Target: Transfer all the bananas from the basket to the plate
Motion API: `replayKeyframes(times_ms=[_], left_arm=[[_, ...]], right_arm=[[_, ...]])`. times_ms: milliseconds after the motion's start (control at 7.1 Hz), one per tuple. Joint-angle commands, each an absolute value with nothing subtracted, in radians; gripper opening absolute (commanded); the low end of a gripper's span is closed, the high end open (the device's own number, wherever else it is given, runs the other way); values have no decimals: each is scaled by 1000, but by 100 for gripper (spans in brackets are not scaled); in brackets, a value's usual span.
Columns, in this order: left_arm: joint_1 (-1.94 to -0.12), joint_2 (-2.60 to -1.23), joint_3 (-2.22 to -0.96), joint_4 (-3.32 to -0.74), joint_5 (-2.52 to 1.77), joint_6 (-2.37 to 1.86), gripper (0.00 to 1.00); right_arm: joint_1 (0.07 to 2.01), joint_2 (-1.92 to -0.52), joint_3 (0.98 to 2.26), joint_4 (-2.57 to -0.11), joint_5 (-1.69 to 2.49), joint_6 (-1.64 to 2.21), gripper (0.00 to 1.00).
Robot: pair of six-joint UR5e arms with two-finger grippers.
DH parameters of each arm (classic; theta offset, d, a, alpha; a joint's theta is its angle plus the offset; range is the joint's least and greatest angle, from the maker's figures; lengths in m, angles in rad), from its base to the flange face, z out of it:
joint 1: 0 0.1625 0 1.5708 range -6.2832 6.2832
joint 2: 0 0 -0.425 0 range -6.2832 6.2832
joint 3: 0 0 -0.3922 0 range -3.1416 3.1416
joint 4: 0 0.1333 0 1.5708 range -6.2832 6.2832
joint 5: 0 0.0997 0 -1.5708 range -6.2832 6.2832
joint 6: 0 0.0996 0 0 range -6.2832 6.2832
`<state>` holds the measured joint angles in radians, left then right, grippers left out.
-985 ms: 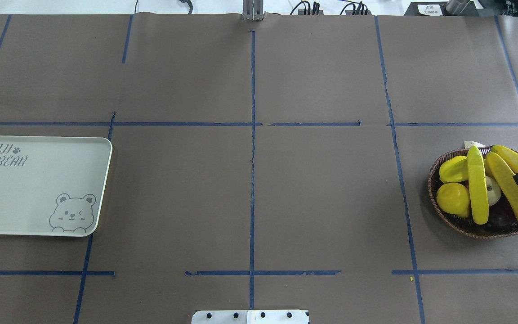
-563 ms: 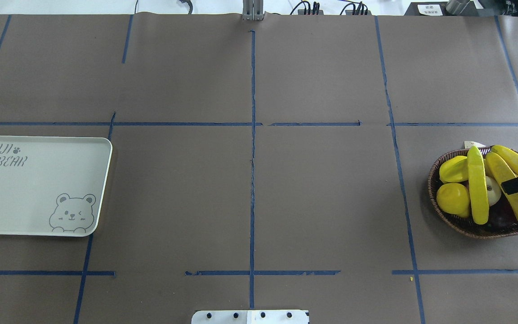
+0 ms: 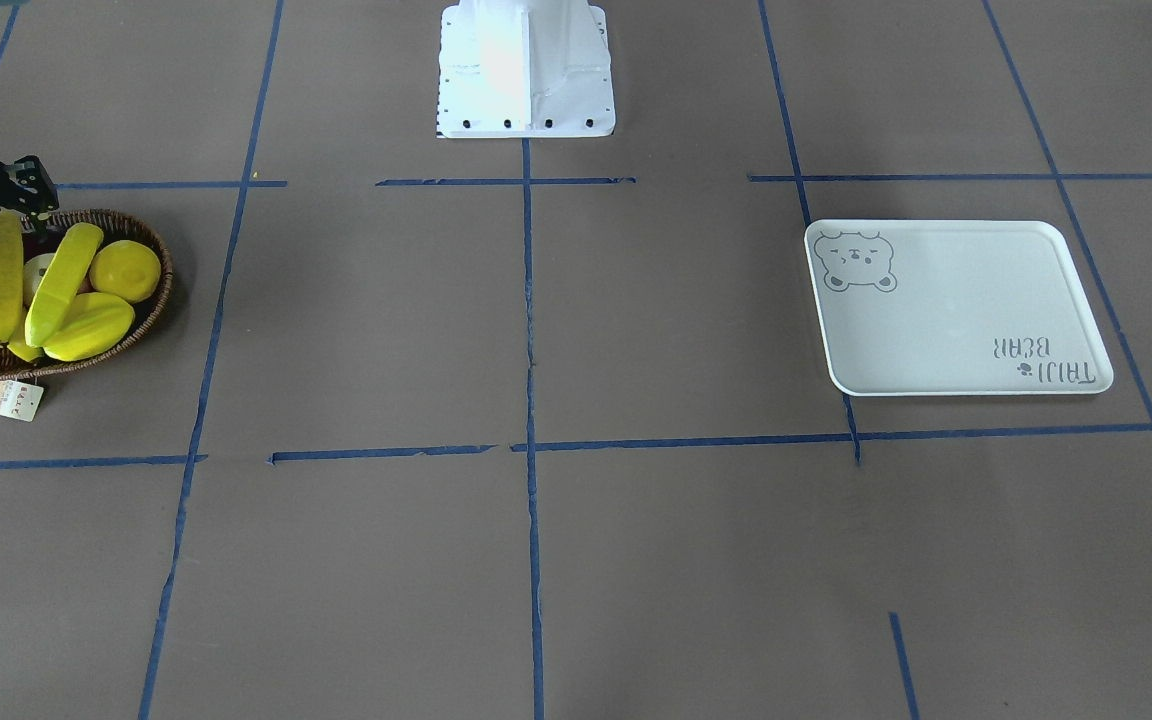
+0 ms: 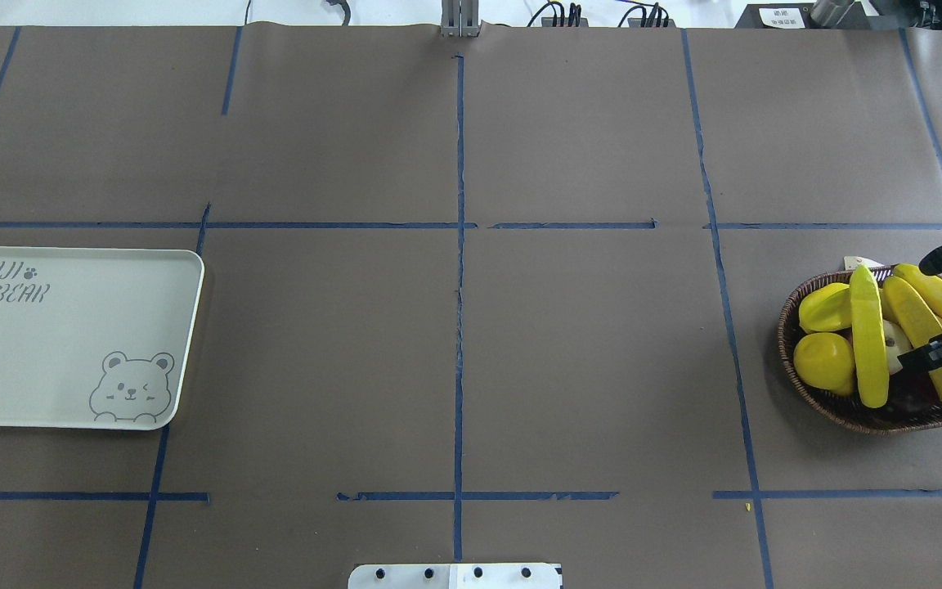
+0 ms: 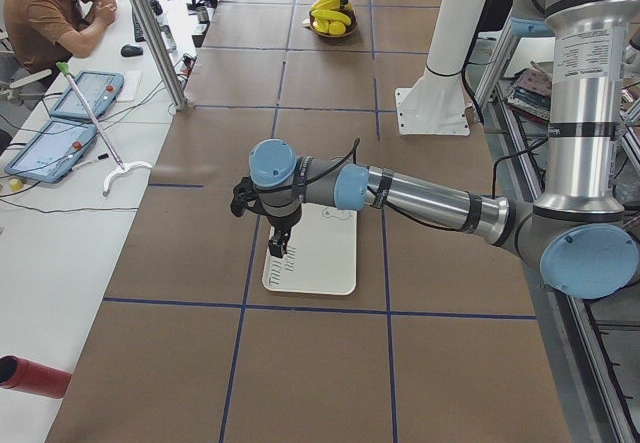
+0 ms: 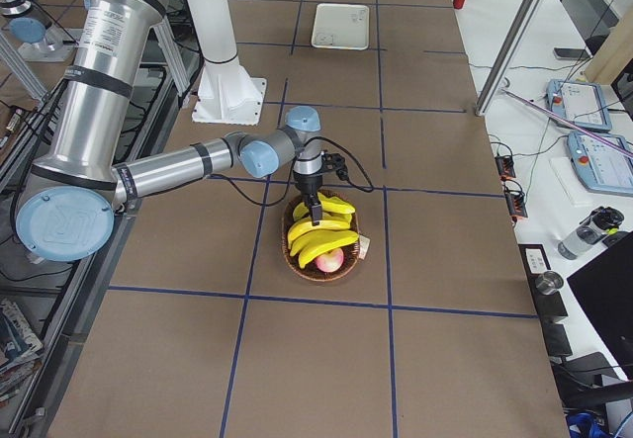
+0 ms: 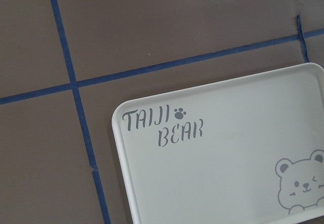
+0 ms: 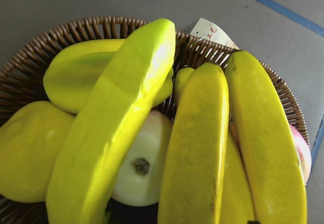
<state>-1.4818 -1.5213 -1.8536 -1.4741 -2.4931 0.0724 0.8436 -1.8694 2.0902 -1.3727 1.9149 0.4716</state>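
The right end effector (image 4: 917, 313) hangs over the basket (image 4: 847, 413) with its two black fingers (image 4: 941, 255) spread wide. One finger is between the two rightmost bananas (image 4: 925, 339) and the other is on the near side of the inner one, so that one lies between them. Whether either finger touches the fruit cannot be told. It holds nothing. The right wrist view looks down close on the bananas, which lie side by side and lengthwise over the other fruit.

All four bananas are in the basket: three are bunched at its right, and one lies apart across the middle. Under them sit a ribbed starfruit (image 4: 824, 309), a round yellow fruit (image 4: 823, 362) and a pale fruit (image 8: 139, 168). A paper tag (image 3: 11, 398) hangs from the rim. The basket stands at the robot's right end of the brown surface (image 4: 585, 343), which is marked with blue tape lines (image 4: 459, 327).

The left end effector (image 5: 278, 246) hovers over the plate (image 4: 70, 327), which lies at the opposite end and carries no fruit. How far its fingers are apart cannot be told.
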Motion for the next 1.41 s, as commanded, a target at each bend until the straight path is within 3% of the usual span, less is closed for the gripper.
replayKeyframes(times_ms=[0,422,704,845,1267], left_arm=[[-1482,-1520,-1853,-1474,-2528,72,100],[-1482,-1520,-1855,-1474,-2530,72,100],[-1482,-1522,-1850,-1474,-2530,72,100],[-1483,-1523,-1850,-1474,-2530,71,100],[-1482,-1529,-1850,-1474,-2530,69,100]], right_arm=[[830,-1862,2054,-1373,1890,459,85],[830,-1855,2051,-1373,1890,457,81],[831,-1851,2052,-1374,1891,457,73],[833,-1852,2052,-1374,1902,459,62],[844,-1865,2081,-1387,1904,457,15]])
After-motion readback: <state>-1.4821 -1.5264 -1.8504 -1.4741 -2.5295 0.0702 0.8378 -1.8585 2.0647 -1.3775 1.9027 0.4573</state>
